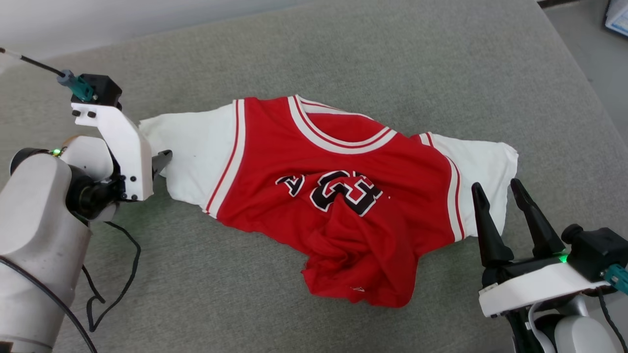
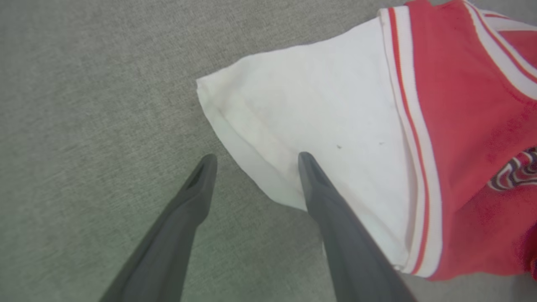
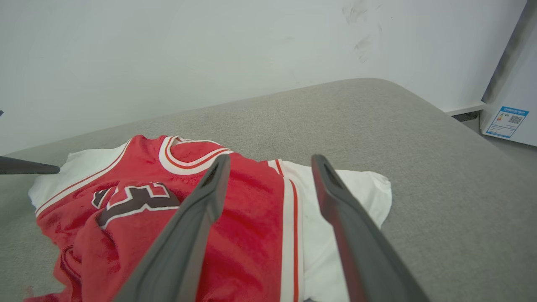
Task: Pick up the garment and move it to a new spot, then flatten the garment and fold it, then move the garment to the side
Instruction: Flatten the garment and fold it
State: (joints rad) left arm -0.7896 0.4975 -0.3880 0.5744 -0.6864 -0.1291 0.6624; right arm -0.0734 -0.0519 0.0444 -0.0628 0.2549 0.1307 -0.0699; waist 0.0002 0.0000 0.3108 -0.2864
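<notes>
At the pad's [image 1: 294, 63] centre lies the jersey [image 1: 343, 196], likely soft and light, bunched at its 6 o'clock hem. Left gripper [image 2: 256, 156] gapes over the 9 o'clock sleeve edge; right gripper [image 1: 495, 185] gapes near the 3 o'clock sleeve. The sleeves look the best places to pinch.

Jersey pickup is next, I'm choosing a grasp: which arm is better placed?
Probably left: left end effector is open astride the jersey's sleeve edge, pointing down; right end effector points across the jersey.

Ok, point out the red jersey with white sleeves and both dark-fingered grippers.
red jersey with white sleeves [image 1: 274, 147], head view, red chest panel above the number
left gripper [image 2: 256, 156], left wrist view, midway between its open fingertips
right gripper [image 1: 495, 183], head view, midway between its fingertips
</notes>
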